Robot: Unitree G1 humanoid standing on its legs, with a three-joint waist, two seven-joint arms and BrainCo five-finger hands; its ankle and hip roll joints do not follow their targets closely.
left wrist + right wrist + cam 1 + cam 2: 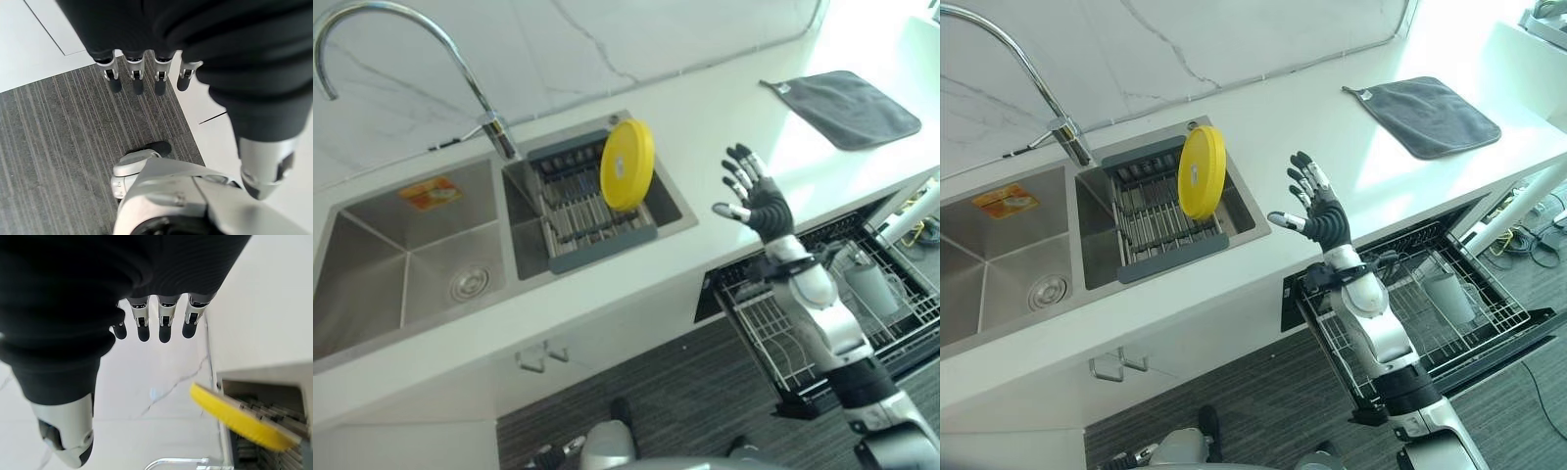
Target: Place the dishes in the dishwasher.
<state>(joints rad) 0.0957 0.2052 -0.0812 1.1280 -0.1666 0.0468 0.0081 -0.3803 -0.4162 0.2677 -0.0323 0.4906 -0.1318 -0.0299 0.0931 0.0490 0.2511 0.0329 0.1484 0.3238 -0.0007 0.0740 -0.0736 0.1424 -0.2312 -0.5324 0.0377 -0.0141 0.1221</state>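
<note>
A yellow plate (pixel 627 164) stands on edge in the grey drying rack (pixel 584 211) in the sink's right basin; its rim shows as the yellow plate (pixel 242 421) in the right wrist view. My right hand (pixel 756 198) is raised over the white counter, to the right of the plate and apart from it, fingers (pixel 165 323) straight and holding nothing. Below the counter's edge the dishwasher's lower rack (pixel 1430 328) is pulled out, with a pale cup (pixel 1452 295) in it. My left hand (pixel 142 73) hangs over the striped floor, fingers straight and holding nothing.
The sink's left basin (pixel 401 264) and a tall curved tap (pixel 411 59) lie left of the rack. A dark grey cloth (pixel 855 106) is spread on the counter at the far right. The open dishwasher door (pixel 1508 343) juts out over the floor.
</note>
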